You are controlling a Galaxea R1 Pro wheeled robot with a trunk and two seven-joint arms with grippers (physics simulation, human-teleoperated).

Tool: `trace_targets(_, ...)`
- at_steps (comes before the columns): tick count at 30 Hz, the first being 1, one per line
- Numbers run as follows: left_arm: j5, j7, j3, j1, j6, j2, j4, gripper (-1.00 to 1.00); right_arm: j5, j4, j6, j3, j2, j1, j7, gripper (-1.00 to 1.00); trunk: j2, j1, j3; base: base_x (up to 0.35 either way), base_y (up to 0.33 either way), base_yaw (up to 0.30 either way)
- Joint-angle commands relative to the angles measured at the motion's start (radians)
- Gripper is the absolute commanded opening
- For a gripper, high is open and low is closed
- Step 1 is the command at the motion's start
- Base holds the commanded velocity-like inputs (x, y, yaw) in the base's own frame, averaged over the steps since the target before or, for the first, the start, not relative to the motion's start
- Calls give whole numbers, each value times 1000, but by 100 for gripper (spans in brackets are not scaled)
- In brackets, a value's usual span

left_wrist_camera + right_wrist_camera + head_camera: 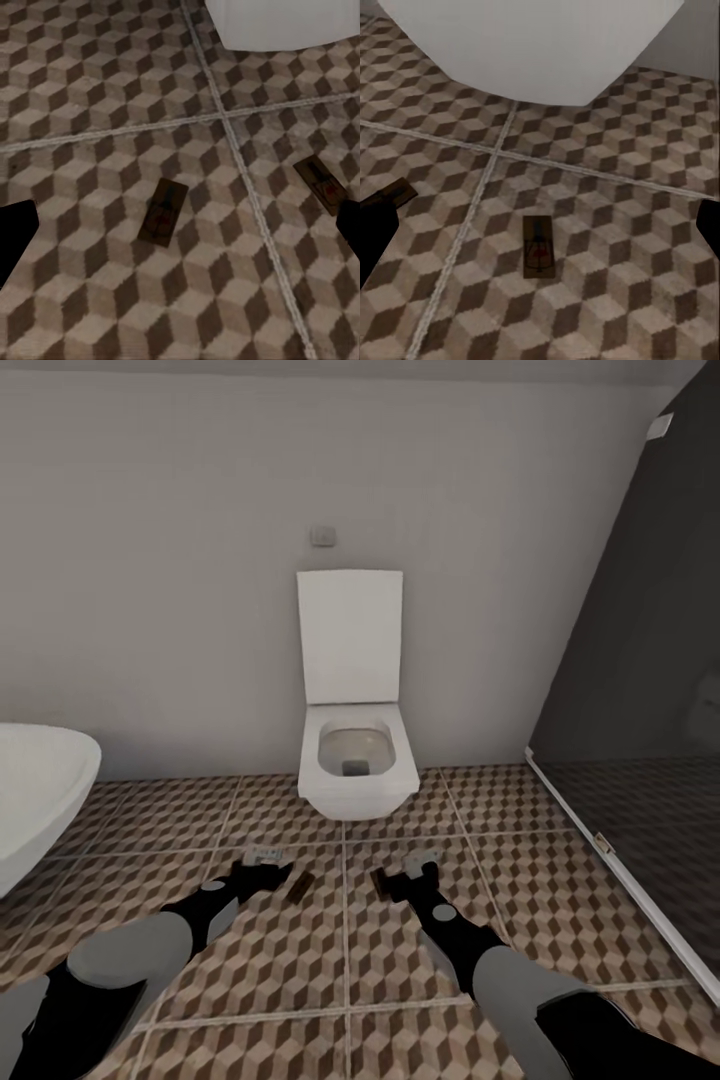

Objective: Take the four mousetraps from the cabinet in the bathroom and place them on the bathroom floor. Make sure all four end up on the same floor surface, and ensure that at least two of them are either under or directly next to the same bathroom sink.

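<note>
Brown wooden mousetraps (163, 212) (538, 247) lie flat on the bathroom floor (300, 970) before the toilet (355, 760), under the spread, empty left gripper (262, 872) and right gripper (405, 880); probably light, stiff and thin, best pinched across the long edges.

Both arms have smooth grey rounded shells joined by glossy black segments, tapering to the black left claw (268, 877) and black right claw (403, 880) with pale metallic fittings.
</note>
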Motion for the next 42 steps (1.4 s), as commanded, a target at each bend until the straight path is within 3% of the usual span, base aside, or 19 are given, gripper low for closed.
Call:
trace_targets(1, 10, -4, -8, 3, -2, 1, 1, 100, 8, 4, -9, 2, -4, -1, -5, 100, 7, -4, 2, 0, 0, 0)
trace_targets(12, 10, -4, -8, 53, -11, 19, 0, 100, 7, 89, -87, 1, -31, 1, -4, 100, 84, -46, 37, 0, 0, 0)
trace_targets(19, 10, -4, -8, 80, -63, 37, -6, 100, 6, 108, -122, 1, -48, 14, 0, 100, 133, -73, 59, 0, 0, 0)
trace_targets(22, 10, -3, -8, 96, -91, 58, -19, 100, 6, 112, -129, 1, -57, 34, -1, 100, 154, -85, 68, 0, 0, 0)
trace_targets(23, 10, -1, -8, 109, -105, 86, -46, 100, 6, 113, -131, 1, -63, 53, -5, 100, 161, -88, 71, 0, 0, 0)
trace_targets(26, 10, 14, -8, 115, -120, 111, -74, 100, 6, 113, -132, 0, -71, 65, -8, 100, 182, -100, 81, 0, 0, 0)
trace_targets(33, 10, 61, -8, 120, -164, 135, -124, 100, 2, 114, -142, 0, -109, 102, -10, 100, 231, -127, 103, 0, 0, 0)
trace_targets(37, 10, 67, -8, 121, -170, 137, -137, 100, 2, 114, -185, -1, -116, 134, -11, 100, 259, -142, 115, 0, 0, 0)
trace_targets(38, 10, 70, -8, 130, -172, 144, -165, 100, 1, 115, -235, -1, -123, 170, -12, 100, 266, -146, 118, 0, 0, 0)
trace_targets(41, 11, 70, -8, 140, -172, 148, -168, 100, 1, 115, -246, -1, -127, 189, -12, 100, 287, -157, 128, 0, 0, 0)
trace_targets(42, 12, 70, -8, 162, -173, 161, -170, 100, 1, 115, -272, -1, -136, 218, -12, 100, 294, -161, 131, 0, 0, 0)
